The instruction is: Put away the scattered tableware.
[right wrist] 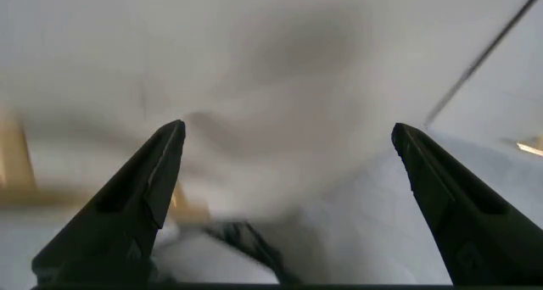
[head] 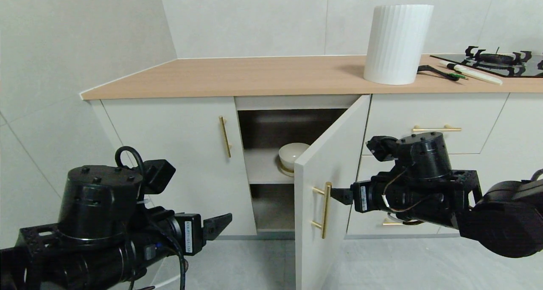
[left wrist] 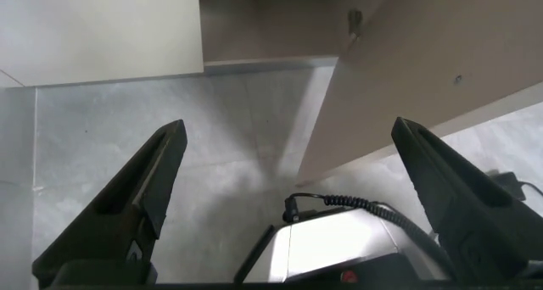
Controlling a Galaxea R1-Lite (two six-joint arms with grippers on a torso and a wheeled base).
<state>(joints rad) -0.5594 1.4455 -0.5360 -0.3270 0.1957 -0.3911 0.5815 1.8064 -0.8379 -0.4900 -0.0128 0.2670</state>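
The bowl (head: 292,154) is seen on the cabinet shelf (head: 265,171). The left gripper (head: 222,223) and right gripper (head: 337,195) are held with jaws spread, empty. The right is placed just beside the door handle (head: 326,209), and the door (head: 328,154) could be bumped if the handle is missed.

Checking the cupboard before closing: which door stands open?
The right door, swung outward beside the right gripper, showing a bowl inside; the left door is shut.

A bowl (head: 292,154) sits on the shelf (head: 263,168) inside the cupboard (head: 169,154). The open door (head: 331,154) swings out at the bowl's four o'clock. On the counter (head: 254,76) above, a tub (head: 398,44) stands at the bowl's one o'clock, with utensils (head: 471,74) and the hob (head: 496,61) at the tub's three o'clock.
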